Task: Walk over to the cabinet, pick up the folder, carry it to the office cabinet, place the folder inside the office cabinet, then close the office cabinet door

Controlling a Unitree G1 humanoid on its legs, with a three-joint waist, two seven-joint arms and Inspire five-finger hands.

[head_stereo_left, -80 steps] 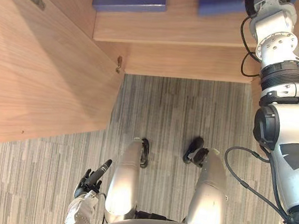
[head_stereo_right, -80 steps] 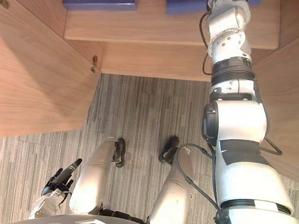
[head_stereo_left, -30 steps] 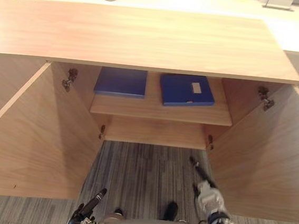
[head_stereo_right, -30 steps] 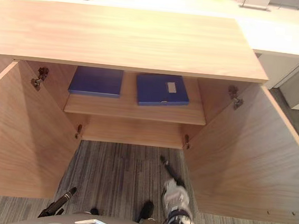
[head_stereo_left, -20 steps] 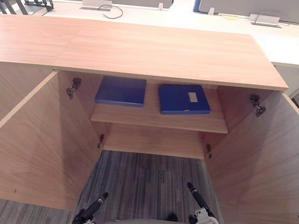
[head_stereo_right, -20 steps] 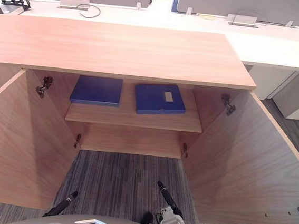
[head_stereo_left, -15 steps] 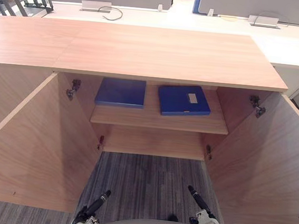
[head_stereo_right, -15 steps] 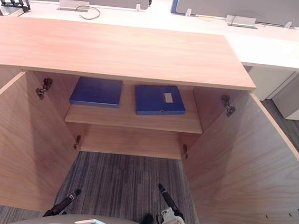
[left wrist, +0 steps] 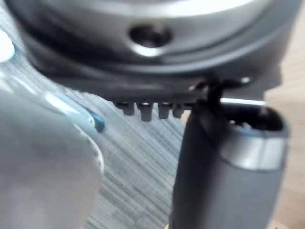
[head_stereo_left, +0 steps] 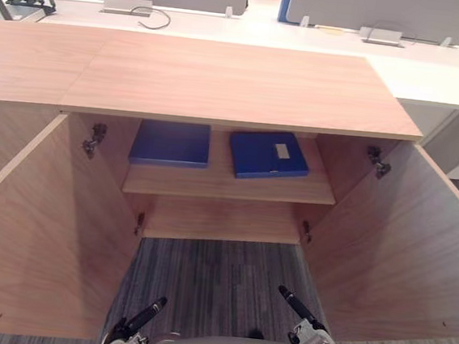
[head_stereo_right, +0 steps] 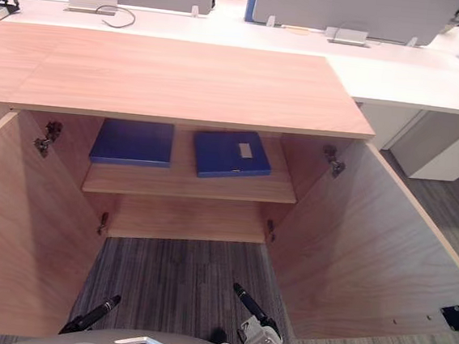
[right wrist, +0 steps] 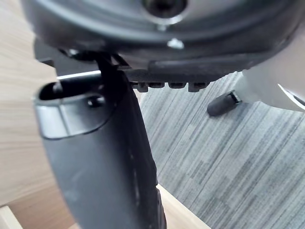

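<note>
Your left hand [head_stereo_left: 143,316] is hanging low, fingers straight and empty, beside the open left light-wood cabinet door [head_stereo_left: 37,227]. The flat blue white-labelled folder [head_stereo_left: 269,154] is lying on the wooden shelf [head_stereo_left: 228,185]. Your right hand [head_stereo_left: 297,308] is likewise empty and straight-fingered. Be pushing each door flat-palmed, near its outer edge.

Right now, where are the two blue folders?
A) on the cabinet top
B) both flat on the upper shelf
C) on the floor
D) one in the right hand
B: the left folder and the right folder lie flat, side by side, on the upper shelf.
</note>
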